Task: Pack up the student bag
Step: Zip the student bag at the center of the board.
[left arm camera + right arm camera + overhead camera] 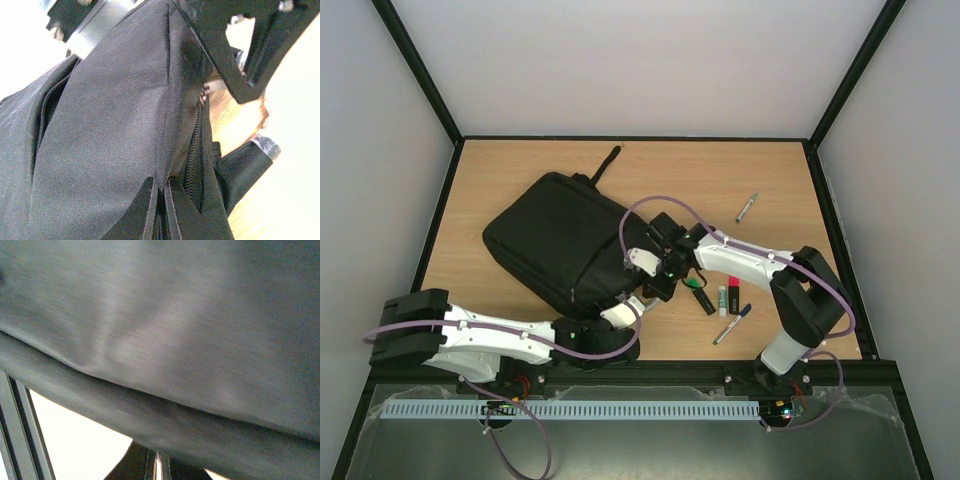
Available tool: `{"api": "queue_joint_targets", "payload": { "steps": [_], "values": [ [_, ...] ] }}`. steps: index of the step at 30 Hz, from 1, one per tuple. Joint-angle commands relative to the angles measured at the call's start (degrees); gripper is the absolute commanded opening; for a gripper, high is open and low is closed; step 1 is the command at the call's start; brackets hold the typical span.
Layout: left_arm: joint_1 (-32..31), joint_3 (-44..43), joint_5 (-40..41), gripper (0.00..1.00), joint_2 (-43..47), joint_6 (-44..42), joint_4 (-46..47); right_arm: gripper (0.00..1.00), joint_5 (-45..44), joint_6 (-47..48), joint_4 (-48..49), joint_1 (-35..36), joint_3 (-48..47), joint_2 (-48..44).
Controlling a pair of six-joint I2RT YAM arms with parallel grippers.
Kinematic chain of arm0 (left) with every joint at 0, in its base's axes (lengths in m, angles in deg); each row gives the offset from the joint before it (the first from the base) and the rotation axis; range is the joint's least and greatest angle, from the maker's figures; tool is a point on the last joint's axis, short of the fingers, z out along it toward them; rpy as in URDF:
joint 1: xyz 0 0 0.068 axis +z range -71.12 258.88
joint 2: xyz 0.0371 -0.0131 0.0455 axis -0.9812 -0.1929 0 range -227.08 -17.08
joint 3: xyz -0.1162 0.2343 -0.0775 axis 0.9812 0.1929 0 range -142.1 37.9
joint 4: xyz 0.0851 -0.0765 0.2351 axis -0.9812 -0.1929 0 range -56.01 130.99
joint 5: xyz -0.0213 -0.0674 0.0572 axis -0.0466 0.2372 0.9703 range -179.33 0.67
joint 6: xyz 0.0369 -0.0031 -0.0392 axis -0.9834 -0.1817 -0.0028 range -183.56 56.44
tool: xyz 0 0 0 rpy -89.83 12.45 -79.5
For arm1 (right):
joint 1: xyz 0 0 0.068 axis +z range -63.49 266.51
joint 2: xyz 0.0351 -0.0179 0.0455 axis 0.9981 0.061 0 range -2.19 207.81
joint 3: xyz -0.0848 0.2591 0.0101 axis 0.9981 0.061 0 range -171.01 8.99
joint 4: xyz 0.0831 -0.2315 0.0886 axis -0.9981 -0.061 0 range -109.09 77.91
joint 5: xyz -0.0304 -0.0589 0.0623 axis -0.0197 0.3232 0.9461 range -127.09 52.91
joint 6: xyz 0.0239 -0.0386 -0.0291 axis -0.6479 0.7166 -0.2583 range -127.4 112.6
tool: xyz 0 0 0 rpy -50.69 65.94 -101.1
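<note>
The student bag (560,240), large, black and soft, lies left of the table's middle. My left gripper (632,303) is at its near right corner. In the left wrist view it (161,183) is shut on a raised fold of the student bag (110,140), just beside the zipper (194,150). My right gripper (656,262) is at the bag's right edge. In the right wrist view its jaws (158,459) are shut under the dark fabric of the student bag (190,330). I cannot tell whether any cloth is pinched there.
To the right of the bag lie a black marker with a green end (701,297), a white glue stick (722,298), a red highlighter (733,295) and a blue pen (732,323). A silver pen (747,207) lies farther back. The bag's strap (608,162) points to the far edge.
</note>
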Motion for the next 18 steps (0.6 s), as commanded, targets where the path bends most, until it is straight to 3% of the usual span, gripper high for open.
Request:
{"api": "queue_joint_targets", "payload": {
  "steps": [1, 18],
  "values": [
    [-0.1, 0.5, -1.6, 0.02, 2.5, -1.2, 1.8, 0.01, -0.2, 3.5, -3.6, -5.3, -1.0, 2.5],
    [-2.0, -0.1, -3.7, 0.02, 1.2, -2.7, 1.8, 0.01, -1.1, 8.7, -3.0, -20.8, -8.1, 13.3]
  ]
}}
